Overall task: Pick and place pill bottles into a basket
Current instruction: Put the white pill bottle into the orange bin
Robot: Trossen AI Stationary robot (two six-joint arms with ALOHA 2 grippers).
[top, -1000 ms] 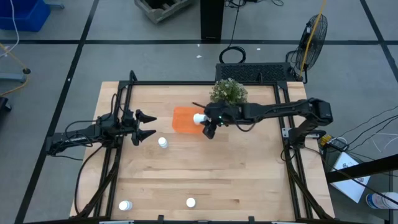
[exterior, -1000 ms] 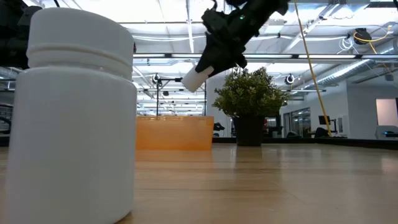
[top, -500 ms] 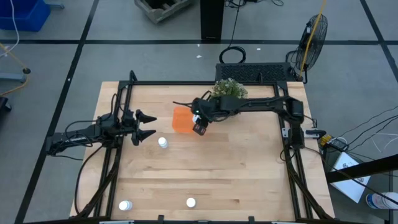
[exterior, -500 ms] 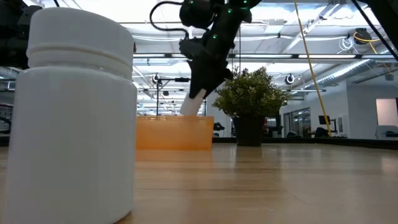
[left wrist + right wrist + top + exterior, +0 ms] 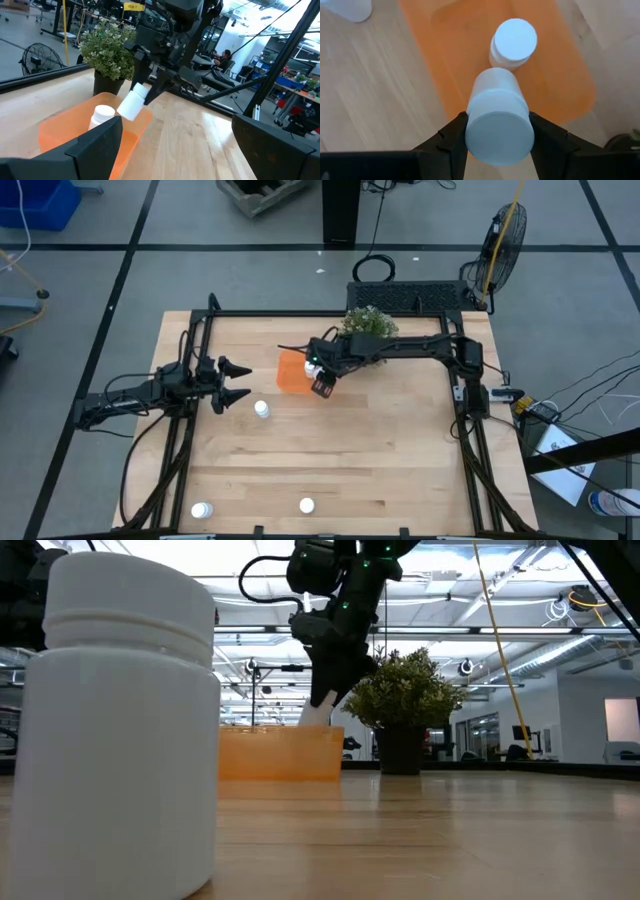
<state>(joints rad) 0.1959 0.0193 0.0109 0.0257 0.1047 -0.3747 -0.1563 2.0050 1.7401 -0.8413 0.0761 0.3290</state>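
Observation:
The orange basket [image 5: 291, 372] sits at the table's far middle, next to a potted plant [image 5: 367, 326]. One white pill bottle [image 5: 513, 42] stands inside it. My right gripper [image 5: 320, 382] hovers over the basket's right part, shut on another pill bottle [image 5: 132, 102]. My left gripper [image 5: 243, 380] is open and empty, left of the basket. Three more bottles stand on the table: one [image 5: 261, 409] near my left gripper and two [image 5: 201, 509] [image 5: 306, 505] by the near edge. My right gripper pinches the bottle at its cap end [image 5: 497, 131], one finger [image 5: 451, 140] on each side. The fingers come from above, slanting down toward the table's left. The bottle hangs tilted below them, its bottom end [image 5: 316, 716] lowest, at about the basket's rim height beside the standing bottle.
The plant stands right behind the basket's far right corner. In the low view one near-edge bottle [image 5: 120, 720] fills the left of the picture. Black frame rails [image 5: 190, 430] run along the table's left and right sides. Bare wood lies in the middle and right.
My right gripper has gone toward the table's left and down over the basket, still shut on the bottle. It has tipped, so the bottle has turned from slanting about halfway down to slanting steeply down, with its lower end now at the basket's rim height.

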